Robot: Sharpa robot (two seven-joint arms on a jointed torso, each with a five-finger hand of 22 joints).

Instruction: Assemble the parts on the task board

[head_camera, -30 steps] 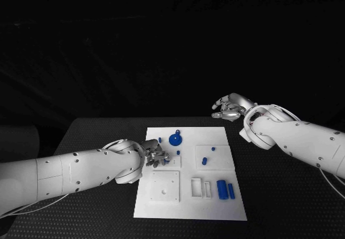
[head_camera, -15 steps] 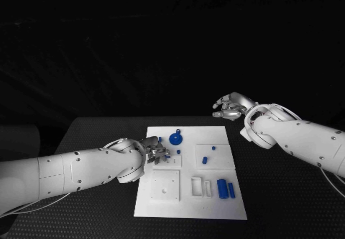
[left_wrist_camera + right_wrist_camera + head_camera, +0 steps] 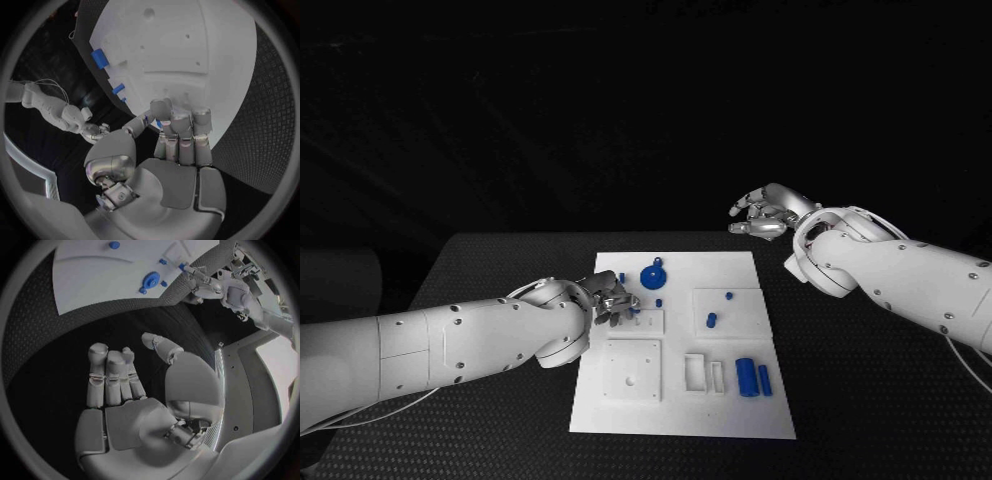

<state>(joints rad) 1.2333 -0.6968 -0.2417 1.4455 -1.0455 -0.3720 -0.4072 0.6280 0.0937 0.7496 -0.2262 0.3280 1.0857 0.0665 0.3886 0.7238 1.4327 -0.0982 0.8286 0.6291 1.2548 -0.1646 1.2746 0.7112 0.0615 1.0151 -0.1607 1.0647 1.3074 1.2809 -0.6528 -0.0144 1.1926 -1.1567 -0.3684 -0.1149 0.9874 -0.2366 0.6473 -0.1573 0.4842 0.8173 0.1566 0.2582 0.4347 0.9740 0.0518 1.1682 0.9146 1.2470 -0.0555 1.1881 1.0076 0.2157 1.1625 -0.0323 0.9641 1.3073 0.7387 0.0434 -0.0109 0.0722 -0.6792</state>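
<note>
**Left hand close to the parts, right hand farther off**

Look first at the left hand (image 3: 610, 302). Hangs over the left edge of the task board (image 3: 682, 420), about halfway up that edge, fingers bent down toward the white plate. See the small blue part (image 3: 157, 123) right at the fingertips (image 3: 161, 107) in the left wrist view. Touching it or pinching it? Cannot tell, too little of it peeking out. Cannot tell which way its long side runs either.

Now look at the right hand (image 3: 764, 215). Held up past the far right corner of the task board, well away from every part. Fingers loosely stretched out, side by side, thumb apart, nothing in it.

Find the round blue part (image 3: 653, 279) on the task board, just beyond the left hand, toward the far edge. Find the two blue rods (image 3: 746, 380) near the right side of the board, lying side by side, long sides running from the near edge to the far edge.

Probably a job for the left hand next, being much nearer. Only a short reach toward the far edge for the round part. A short way back to the board for the right hand.
</note>
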